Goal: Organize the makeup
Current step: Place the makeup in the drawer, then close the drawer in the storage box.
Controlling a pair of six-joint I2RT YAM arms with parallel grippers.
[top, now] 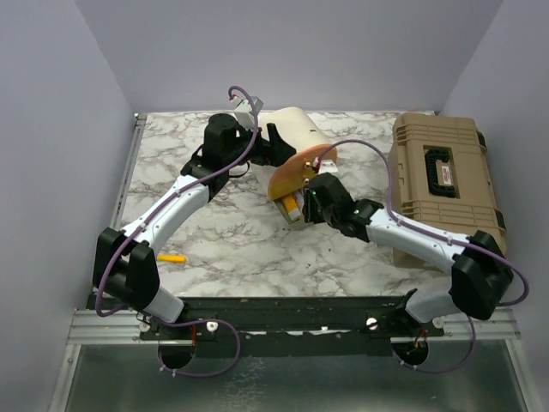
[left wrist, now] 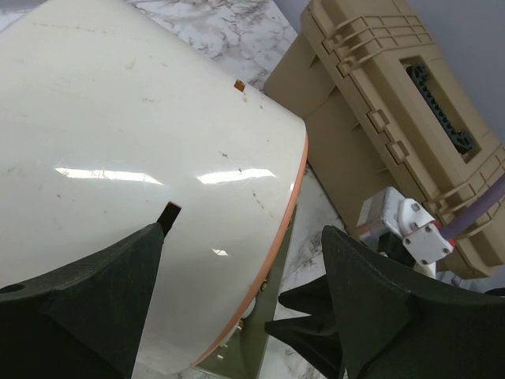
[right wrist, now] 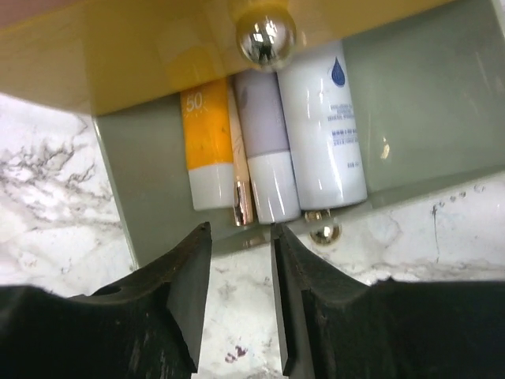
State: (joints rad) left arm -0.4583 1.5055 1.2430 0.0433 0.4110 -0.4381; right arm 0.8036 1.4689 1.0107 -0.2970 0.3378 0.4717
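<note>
The cream-and-orange round case (top: 300, 129) lies open at the table's back middle, its bottom drawer pulled out below the orange front. Its grey-green tray (right wrist: 134, 174) holds an orange tube (right wrist: 207, 150), a thin gold tube (right wrist: 241, 201), a lilac tube (right wrist: 268, 150) and a whitish tube (right wrist: 325, 126) side by side. My right gripper (right wrist: 241, 237) is open and empty just in front of the tube caps, low over the marble; it also shows in the top view (top: 302, 202). My left gripper (left wrist: 245, 229) is open above the case's cream top (left wrist: 142, 158). A yellow pen (top: 172, 257) lies alone at the near left.
The big tan toolbox (top: 442, 184) stands shut at the right, close behind my right arm, and shows in the left wrist view (left wrist: 394, 103). A shiny ball knob (right wrist: 266, 33) hangs on the orange front above the tubes. Grey walls enclose the marble table (top: 223, 240).
</note>
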